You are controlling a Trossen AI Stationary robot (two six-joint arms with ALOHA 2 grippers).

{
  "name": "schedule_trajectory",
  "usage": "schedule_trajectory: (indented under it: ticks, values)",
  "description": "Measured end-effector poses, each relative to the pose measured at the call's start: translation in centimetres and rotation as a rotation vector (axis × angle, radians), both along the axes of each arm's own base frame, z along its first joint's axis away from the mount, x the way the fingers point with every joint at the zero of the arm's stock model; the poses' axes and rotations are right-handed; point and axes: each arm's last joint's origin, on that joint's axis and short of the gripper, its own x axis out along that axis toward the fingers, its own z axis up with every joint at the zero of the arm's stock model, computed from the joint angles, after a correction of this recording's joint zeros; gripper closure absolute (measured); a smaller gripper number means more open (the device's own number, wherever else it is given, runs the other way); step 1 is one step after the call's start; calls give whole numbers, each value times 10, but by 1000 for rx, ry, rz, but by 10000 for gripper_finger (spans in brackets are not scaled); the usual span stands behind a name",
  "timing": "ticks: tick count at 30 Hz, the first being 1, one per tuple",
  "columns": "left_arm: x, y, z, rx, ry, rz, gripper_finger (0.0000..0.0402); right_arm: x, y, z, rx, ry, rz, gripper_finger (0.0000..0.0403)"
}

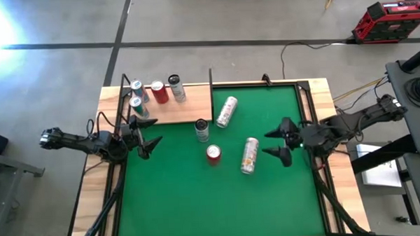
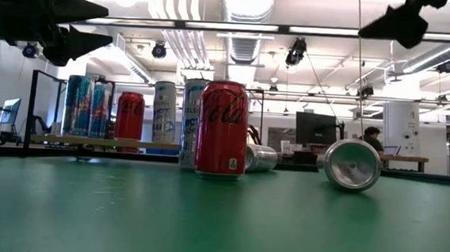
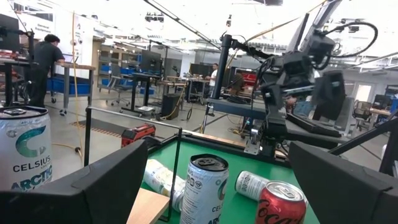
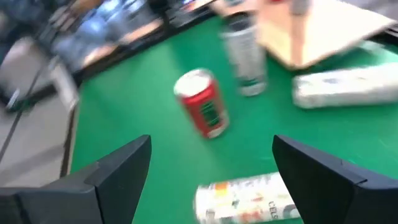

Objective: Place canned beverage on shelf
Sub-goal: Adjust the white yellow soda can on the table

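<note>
green mat (image 1: 178, 203), red toolbox (image 1: 391, 20) on floor, person (image 3: 43, 59) at bench

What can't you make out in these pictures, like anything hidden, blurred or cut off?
- Low view: the tall white can is mostly hidden behind the red cola can.
- Right wrist view: the lying can's label is blurred and cut by the bottom edge.
- Left wrist view: the Celsius can is cut by the left edge.

Red can (image 2: 222, 129): upright on the green mat (image 2: 218, 221), below and between the two sets of dark fingers (image 2: 66, 19); slim can behind it
Lying cans (image 2: 352, 163): to the left of the right gripper's fingers
Shelf (image 2: 89, 141): four upright cans, behind the left gripper's fingers
</note>
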Motion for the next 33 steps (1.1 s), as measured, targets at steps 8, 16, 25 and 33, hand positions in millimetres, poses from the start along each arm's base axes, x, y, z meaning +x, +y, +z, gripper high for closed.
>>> schedule_trajectory:
  ticks: [8,16,25,33]
  values:
    - [0,0,0,0,0,0,27,16,-1,-28,191,94,-429,78]
    - [0,0,0,0,0,0,27,36,-9,-54,335,212,-649,78]
    - [0,0,0,0,0,0,27,50,-21,-72,599,422,-880,78]
    - [0,0,0,0,0,0,27,73,-22,-81,776,526,-994,78]
